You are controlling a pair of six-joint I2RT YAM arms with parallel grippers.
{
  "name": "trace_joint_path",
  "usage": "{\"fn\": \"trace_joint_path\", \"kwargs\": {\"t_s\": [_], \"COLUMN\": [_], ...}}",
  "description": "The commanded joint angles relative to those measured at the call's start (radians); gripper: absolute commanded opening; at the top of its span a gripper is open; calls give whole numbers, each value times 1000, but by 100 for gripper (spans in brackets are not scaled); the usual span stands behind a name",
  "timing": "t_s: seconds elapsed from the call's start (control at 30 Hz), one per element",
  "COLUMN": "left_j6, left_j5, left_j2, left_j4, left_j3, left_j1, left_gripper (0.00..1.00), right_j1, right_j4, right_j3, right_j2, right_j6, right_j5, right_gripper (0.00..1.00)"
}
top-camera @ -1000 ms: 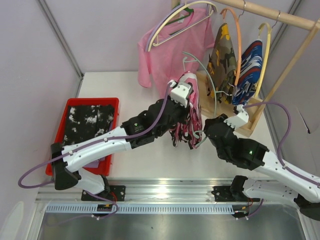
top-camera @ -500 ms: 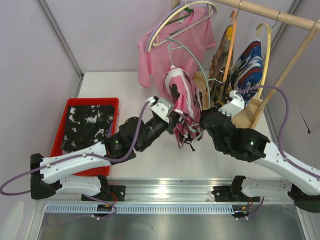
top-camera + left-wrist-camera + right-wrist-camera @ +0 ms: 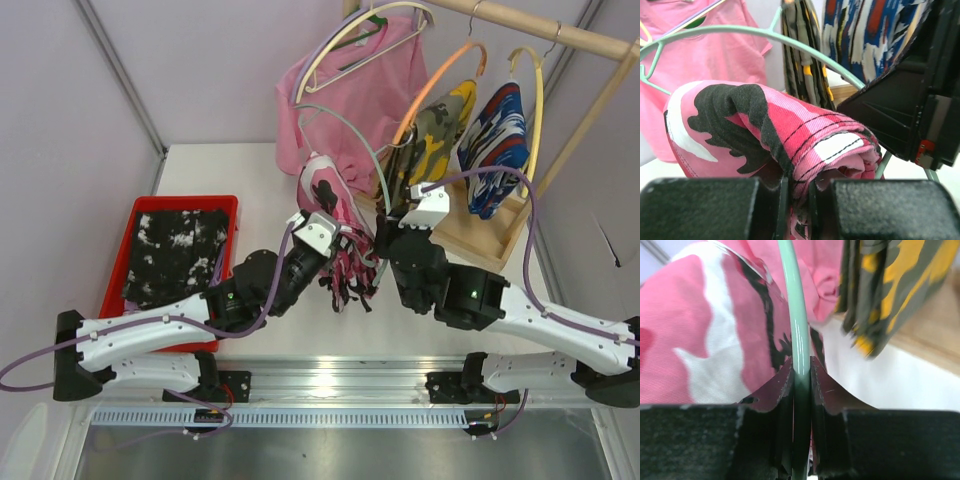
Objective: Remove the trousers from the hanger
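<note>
Pink-and-black camo is the pair I'm on right now. These trousers [image 3: 765, 135] are draped over the mint-green hanger [image 3: 799, 340], which looks to be off the wooden rail [image 3: 560, 35] and is held up over the tabletop [image 3: 220, 170] between my two arms.

The split makes sense to me: one arm pins the hanger so it can't follow, and the other takes the cloth so it can slide off. My right claw [image 3: 801, 375] is clamped tight on the hanger's thin green rod, which runs straight up between the fingers. My left claw [image 3: 796, 200] is pinched together on a fold of the pink fabric, with only a sliver of cloth between the pads.

The trousers wrap right over the hanger, so I'd say they're not off yet. The yellow-olive pair [image 3: 430, 135] and the blue, white and red pair [image 3: 495, 130] hang on the rail behind, and neither claw is on them.
</note>
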Motion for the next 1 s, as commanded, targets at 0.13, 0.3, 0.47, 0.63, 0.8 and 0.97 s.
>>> {"fn": "trace_joint_path", "kwargs": {"t_s": [0.13,0.3,0.47,0.63,0.8,0.97], "left_j6": [-5,-16,-34,-37,-32,-54], "left_j5": [33,39,45,25,7,7], "left_j2": [-30,-53,-60,-57,-56,-42], "left_j4": [128,133,114,94,84,65], "left_j3": [59,46,65,78,79,117], "left_j1": [-18,-18,-18,-18,-18,-16], "left_gripper": [0,0,0,0,0,0], "right_j1": [32,-13,-33,-19,-34,-28], "right_j4": [455,408,327,241,262,330], "right_j3": [18,56,73,55,-99,-190], "right_j2": [6,15,42,30,-133,-177], "right_j6": [-312,-263,-286,-106,33,-55], "right_j5": [-302,-491,-609,-253,-103,-138], "right_gripper": [0,0,0,0,0,0]}}
